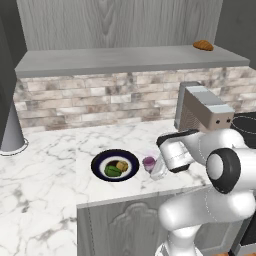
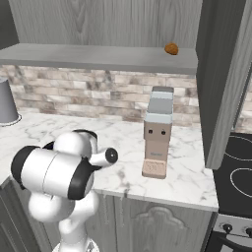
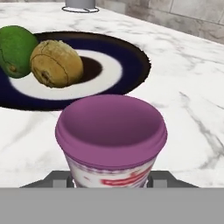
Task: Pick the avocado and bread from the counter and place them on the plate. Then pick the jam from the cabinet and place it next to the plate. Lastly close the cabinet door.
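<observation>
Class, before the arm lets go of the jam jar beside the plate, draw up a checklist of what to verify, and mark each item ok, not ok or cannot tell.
1. Avocado on the plate: ok.
2. Bread on the plate, beside the avocado: ok.
3. Jam jar upright, shut in the gripper: ok.
4. Jar next to the plate, not over its rim: ok, it stands just right of the plate in the left base view.
5. Jar base resting on the counter: cannot tell, the bottom is hidden.
6. Cabinet door closed: not ok, it stands open.
</observation>
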You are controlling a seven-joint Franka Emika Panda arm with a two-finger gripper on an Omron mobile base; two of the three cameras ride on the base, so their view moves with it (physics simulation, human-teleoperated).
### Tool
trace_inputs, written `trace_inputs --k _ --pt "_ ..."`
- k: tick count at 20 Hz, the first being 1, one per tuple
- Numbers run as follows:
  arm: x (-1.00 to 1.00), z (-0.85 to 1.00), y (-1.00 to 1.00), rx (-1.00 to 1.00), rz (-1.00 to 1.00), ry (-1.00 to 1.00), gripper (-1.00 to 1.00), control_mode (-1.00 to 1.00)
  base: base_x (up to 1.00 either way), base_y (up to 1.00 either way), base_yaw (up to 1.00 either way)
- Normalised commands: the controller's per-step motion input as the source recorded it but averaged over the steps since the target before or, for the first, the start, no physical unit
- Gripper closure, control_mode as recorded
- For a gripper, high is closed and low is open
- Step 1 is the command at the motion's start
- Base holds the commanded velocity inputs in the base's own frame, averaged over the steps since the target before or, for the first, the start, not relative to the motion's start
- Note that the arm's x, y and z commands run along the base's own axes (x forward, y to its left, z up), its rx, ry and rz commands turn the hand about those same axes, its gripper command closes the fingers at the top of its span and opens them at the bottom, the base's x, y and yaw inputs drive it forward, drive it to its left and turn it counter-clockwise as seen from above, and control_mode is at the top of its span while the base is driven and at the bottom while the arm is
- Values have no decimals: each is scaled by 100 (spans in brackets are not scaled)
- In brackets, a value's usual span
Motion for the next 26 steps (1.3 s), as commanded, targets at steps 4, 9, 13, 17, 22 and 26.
trace_inputs --k 4,9,13,17,22,26 --pt "5 -33 11 0 0 -3 100 -100 0 0 0" --pt "4 -32 11 0 0 -4 100 -100 0 0 0" --pt "0 -33 15 0 0 -4 -100 -100 0 0 0" --pt "0 -35 15 -2 0 -3 -100 -100 0 0 0" --pt "-13 -44 -1 -3 -3 -5 -100 -100 0 0 0" --pt "-31 -40 -11 -4 -9 0 -100 -100 0 0 0"
